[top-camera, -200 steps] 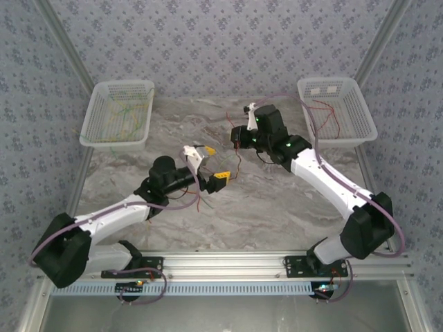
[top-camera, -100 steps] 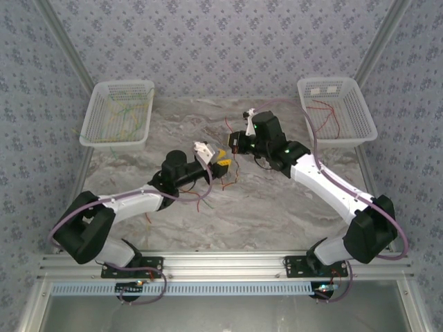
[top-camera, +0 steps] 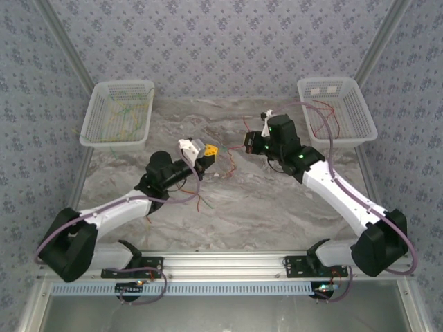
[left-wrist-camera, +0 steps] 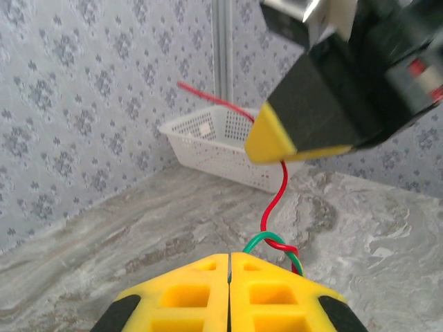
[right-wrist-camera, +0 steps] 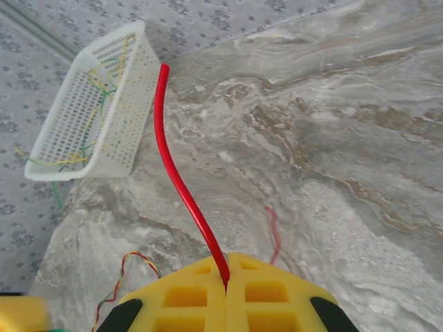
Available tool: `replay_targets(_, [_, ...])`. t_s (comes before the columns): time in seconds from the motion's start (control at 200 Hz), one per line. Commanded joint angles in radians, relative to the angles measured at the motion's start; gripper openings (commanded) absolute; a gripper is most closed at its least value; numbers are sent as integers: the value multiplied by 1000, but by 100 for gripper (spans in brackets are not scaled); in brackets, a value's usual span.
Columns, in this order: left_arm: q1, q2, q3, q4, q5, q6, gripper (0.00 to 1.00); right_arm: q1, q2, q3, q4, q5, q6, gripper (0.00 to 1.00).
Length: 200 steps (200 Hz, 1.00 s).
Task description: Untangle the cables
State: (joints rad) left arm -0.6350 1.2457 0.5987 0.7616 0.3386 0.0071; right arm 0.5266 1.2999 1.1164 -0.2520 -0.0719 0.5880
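Centre left of the top view, the left gripper (top-camera: 204, 153) is pressed closed, apparently pinching the green-and-red twist (left-wrist-camera: 273, 242) at its tips. From there the red cable (left-wrist-camera: 275, 197) rises to the right gripper (top-camera: 251, 142), just to the right and clamped on it. I would draw the grippers apart slowly along the red strand, so the green loop slips free instead of tightening.

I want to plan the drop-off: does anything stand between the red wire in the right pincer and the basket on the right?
Nothing on the marble blocks the way to the right basket. But the red wire, clamped in the right pincer, runs to the left pincer, where it twists with a green wire.
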Motion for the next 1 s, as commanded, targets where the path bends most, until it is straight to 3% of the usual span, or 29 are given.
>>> replay_targets(0.0, [24,-81,-26,-89,10,4,0,-79,-65,-31,-58,204,14,0])
replay_targets(0.31, [80,-216,-119,-147,-72,34,0,-265,-203,-126,-101,230,33,0])
replay_targets(0.47, [125,-245,-152,-171,-270,27,0,-328,-270,-148,-123,234,18,0])
replay_targets(0.605, [203,-274,-187,-136,-353,-60,0,-352,-304,-167,-128,240,-12,0])
replay_targets(0.68, [262,-275,-170,-173,-348,-128,0,-363,-296,-171,-120,203,-35,0])
replay_targets(0.77, [278,-271,-154,-164,-237,-136,0,-351,-265,-169,-57,37,-92,0])
replay_targets(0.859, [260,-240,-107,-201,-176,-134,0,-269,-232,-167,0,-68,-166,0])
replay_targets(0.994, [225,-201,-47,-232,-147,-151,0,-160,-197,-164,64,-110,-221,0])
